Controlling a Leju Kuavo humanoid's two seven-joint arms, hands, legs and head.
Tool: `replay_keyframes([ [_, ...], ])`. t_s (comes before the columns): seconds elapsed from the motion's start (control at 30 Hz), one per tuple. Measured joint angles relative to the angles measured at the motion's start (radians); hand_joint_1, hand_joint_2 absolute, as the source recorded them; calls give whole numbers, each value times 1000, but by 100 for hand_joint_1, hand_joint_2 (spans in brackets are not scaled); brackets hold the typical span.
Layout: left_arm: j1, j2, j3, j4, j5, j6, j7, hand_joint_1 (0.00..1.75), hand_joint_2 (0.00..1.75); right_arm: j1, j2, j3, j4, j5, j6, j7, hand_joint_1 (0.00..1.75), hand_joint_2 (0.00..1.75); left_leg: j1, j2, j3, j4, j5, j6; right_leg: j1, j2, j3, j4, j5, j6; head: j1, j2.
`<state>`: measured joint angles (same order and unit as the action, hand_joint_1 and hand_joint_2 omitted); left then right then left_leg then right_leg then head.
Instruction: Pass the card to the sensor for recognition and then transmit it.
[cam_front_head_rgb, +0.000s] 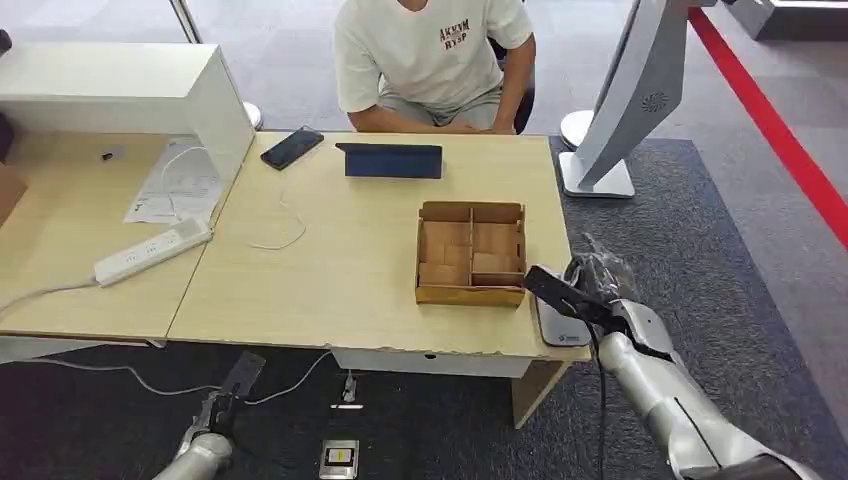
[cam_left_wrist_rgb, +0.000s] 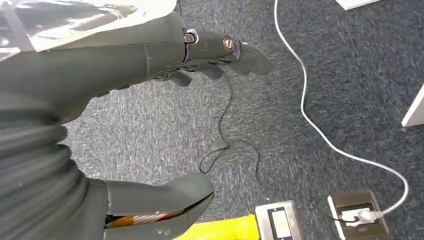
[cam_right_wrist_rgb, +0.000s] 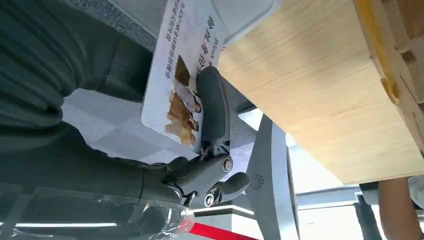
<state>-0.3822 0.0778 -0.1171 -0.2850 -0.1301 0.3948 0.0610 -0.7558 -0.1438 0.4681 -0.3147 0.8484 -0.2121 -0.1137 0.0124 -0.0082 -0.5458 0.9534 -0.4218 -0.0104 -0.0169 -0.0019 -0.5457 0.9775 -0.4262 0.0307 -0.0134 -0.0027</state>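
Right hand (cam_front_head_rgb: 600, 290) has the card (cam_right_wrist_rgb: 182, 70) pinched at one end, held over the sensor (cam_front_head_rgb: 558, 325) at the table's (cam_front_head_rgb: 330, 270) corner. Thin, stiff, slick plastic I'd guess — edge grip could slip. Left hand (cam_left_wrist_rgb: 150, 125) hangs by the floor, holding nothing, fingers apart.

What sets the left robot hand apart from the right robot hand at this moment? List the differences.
The right robot hand is raised at the table's near right corner; the left robot hand hangs low over the carpet. The right robot hand holds the card against a finger; the left robot hand holds nothing, its fingers apart. The right robot hand is above a pale pad on the table edge; the left has only floor and cables beneath. Both are dark grey.
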Motion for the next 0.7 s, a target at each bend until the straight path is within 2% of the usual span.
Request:
replay_keyframes([
  [0.4,1,3,1,0,11,6,0,0,175,6,10,3,0,8,23,-7,175,175,0,0,1,0,0,0,0,0,1,0,0,0,0,0],
  [0.7,0,5,1,0,-9,-6,10,0,175,-91,50,4,-26,-40,-90,-72,175,175,0,0,-1,0,1,0,0,0,-1,1,1,0,0,0],
])
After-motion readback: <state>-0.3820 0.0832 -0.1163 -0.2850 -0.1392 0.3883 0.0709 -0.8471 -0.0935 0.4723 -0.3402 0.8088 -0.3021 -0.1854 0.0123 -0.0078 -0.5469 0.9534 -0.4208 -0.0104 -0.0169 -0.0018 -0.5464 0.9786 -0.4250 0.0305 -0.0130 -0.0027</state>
